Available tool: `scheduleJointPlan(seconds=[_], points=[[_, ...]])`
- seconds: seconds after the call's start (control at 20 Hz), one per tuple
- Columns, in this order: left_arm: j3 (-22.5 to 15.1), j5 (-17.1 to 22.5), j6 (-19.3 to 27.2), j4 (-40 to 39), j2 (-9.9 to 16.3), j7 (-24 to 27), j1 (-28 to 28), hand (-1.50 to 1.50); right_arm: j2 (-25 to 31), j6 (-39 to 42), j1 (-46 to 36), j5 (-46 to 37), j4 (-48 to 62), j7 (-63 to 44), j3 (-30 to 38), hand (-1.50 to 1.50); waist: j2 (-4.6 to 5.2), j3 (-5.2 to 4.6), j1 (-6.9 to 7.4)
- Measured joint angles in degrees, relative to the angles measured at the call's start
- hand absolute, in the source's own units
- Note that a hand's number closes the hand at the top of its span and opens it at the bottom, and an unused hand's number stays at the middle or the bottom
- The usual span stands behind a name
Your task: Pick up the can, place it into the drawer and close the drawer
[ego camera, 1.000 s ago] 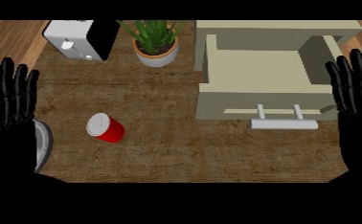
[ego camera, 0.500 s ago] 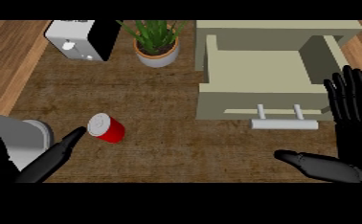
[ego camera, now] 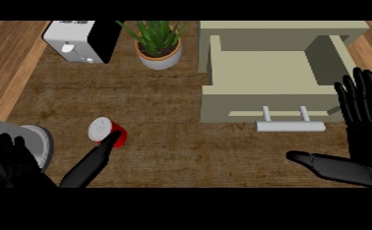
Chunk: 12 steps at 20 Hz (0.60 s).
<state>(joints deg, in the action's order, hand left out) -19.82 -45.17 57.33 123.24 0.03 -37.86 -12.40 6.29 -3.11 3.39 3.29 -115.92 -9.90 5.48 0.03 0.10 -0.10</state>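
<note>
The red can (ego camera: pixel 109 130) stands on the brown surface (ego camera: pixel 181 155) at the lower left, its pale top facing up; the left hand (ego camera: pixel 29 167) comes in from the lower left corner, and one long straight finger reaches up so that its tip meets the can's lower right side; the fingers (ego camera: pixel 91 162) are extended, not curled round the can, and hold nothing; the right hand (ego camera: pixel 356 126) shows at the right edge, fingers straight and pointing up, thumb stretched leftward low over the surface, holding nothing; it lies well apart from the can; the beige drawer (ego camera: pixel 272 84) stands pulled open at the upper right, its handle (ego camera: pixel 291 125) toward the viewer; a potted plant (ego camera: pixel 160 44) and a white and black appliance (ego camera: pixel 83 42) stand along the far edge.
</note>
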Motion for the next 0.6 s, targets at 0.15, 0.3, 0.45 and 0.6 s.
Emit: scheduleJointPlan(seconds=[0.15, 0.3, 0.45, 0.6], points=[[-1.76, -4.89, 1.11, -2.14, -0.01, -5.38, 2.25, -1.50, -0.53, 0.43, 2.08, -0.22, -0.84, 1.43, -0.03, -1.50, -0.02, -0.01, -0.10], [-1.86, -6.58, 2.28, -4.97, -0.01, -8.22, 4.55, -1.50, -0.67, 0.48, 2.43, -0.16, -2.23, 0.70, 0.11, -1.50, -0.03, -0.04, -0.10], [-1.78, -7.59, 3.71, -7.96, -0.01, -10.89, 6.75, -1.50, -0.51, 1.70, 4.17, 0.94, -2.25, 2.38, 1.32, -1.50, -0.03, -0.07, -0.16], [-1.82, -7.33, 6.40, -12.48, -0.01, -11.29, 8.04, -1.50, 0.15, 2.32, 3.78, 2.13, -2.93, 1.62, 2.54, -1.50, -0.03, -0.09, -0.19]])
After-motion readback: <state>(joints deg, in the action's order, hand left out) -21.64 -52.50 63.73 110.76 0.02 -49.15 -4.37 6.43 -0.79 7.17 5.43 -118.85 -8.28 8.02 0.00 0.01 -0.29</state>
